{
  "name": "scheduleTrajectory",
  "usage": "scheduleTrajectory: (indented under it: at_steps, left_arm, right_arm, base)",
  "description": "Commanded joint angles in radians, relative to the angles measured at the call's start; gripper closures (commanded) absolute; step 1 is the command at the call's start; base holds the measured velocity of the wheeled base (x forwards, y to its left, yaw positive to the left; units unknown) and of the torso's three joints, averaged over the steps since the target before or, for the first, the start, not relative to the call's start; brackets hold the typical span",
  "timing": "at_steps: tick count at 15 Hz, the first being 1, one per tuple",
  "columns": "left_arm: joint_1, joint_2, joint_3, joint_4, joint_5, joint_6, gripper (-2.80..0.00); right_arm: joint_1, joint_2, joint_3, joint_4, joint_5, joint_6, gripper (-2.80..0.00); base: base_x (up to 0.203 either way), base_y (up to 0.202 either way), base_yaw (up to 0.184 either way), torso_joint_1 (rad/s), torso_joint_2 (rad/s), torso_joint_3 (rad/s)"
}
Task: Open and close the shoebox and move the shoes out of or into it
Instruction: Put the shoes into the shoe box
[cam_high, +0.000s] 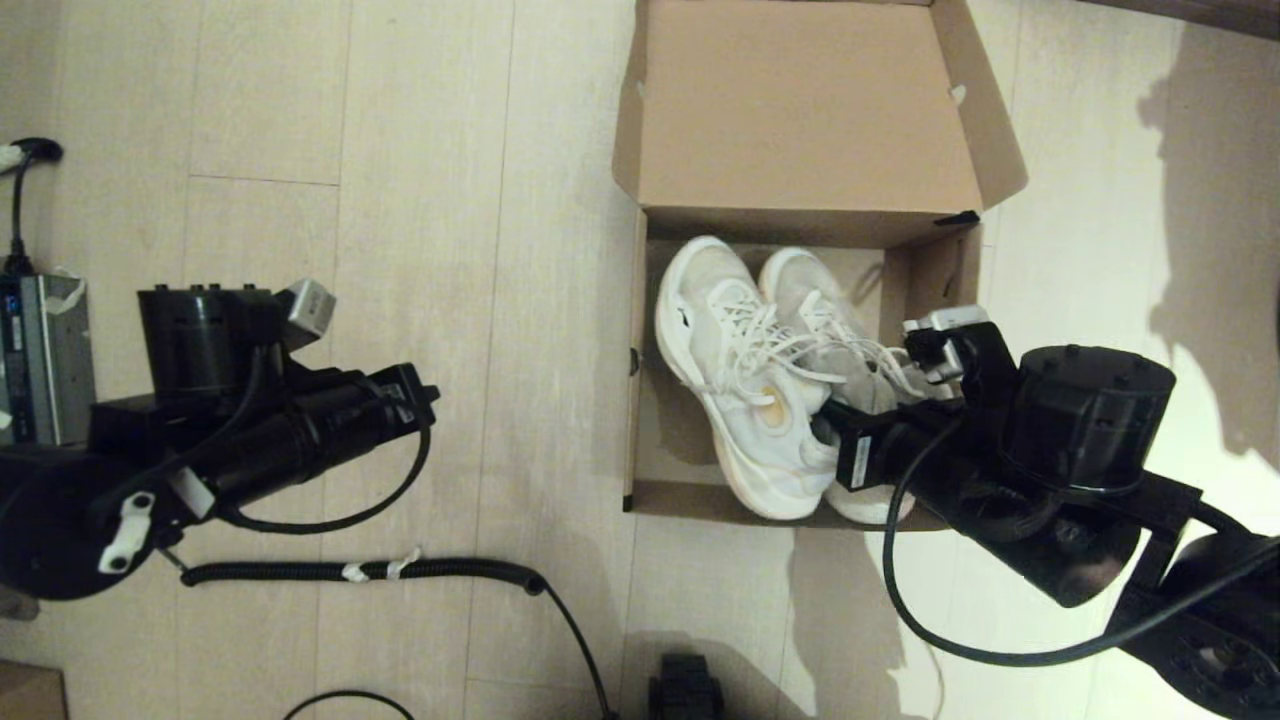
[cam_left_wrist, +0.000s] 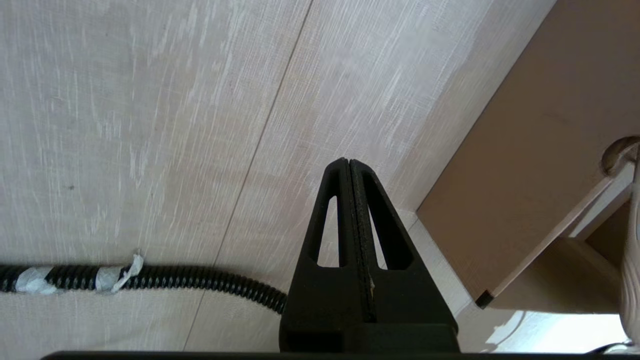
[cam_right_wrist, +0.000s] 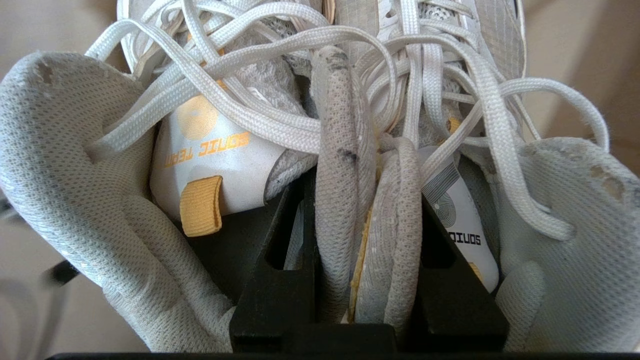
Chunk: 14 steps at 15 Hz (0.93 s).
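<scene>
The brown shoebox (cam_high: 636, 360) stands open on the floor, its lid (cam_high: 800, 110) folded back at the far side. The white shoes (cam_high: 745, 380) sit side by side in it, toes to the far wall and heels over the near rim. My right gripper (cam_high: 828, 422) reaches in from the near right. In the right wrist view it (cam_right_wrist: 362, 200) is shut on the two inner collars pressed together, one finger inside each shoe (cam_right_wrist: 75, 175). My left gripper (cam_left_wrist: 348, 162) is shut and empty, hanging over bare floor left of the shoebox (cam_left_wrist: 525, 165).
A black corrugated cable (cam_high: 400, 570) runs along the floor under the left arm. A grey electronic device (cam_high: 45, 360) sits at the far left edge. A small black object (cam_high: 685, 685) lies near the bottom centre.
</scene>
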Motion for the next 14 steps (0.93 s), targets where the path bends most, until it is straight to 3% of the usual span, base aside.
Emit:
scheduleTrajectory:
  at_steps: [1,7,8,14]
  left_arm:
    - [0.005,0.003,0.008,-0.004,0.0,-0.002,0.0]
    - [0.008,0.017,0.044,-0.081,-0.007,-0.002,0.0]
    - [0.008,0.016,0.044,-0.081,-0.007,-0.002,0.0]
    - [0.008,0.006,0.044,-0.081,-0.006,-0.001,0.0]
  right_arm:
    - [0.0,0.031,0.005,-0.012,-0.017,-0.004,0.0]
    - [-0.007,0.05,0.002,-0.013,-0.051,-0.007,0.0]
    - [-0.008,0.055,-0.003,-0.016,-0.057,-0.007,-2.8]
    - [-0.007,0.058,-0.003,-0.018,-0.062,0.002,-2.8]
  base:
    - [0.0,0.0,0.0,0.0,0.0,0.0]
    - [0.0,0.0,0.0,0.0,0.0,0.0]
    - [0.0,0.0,0.0,0.0,0.0,0.0]
    - [0.0,0.0,0.0,0.0,0.0,0.0]
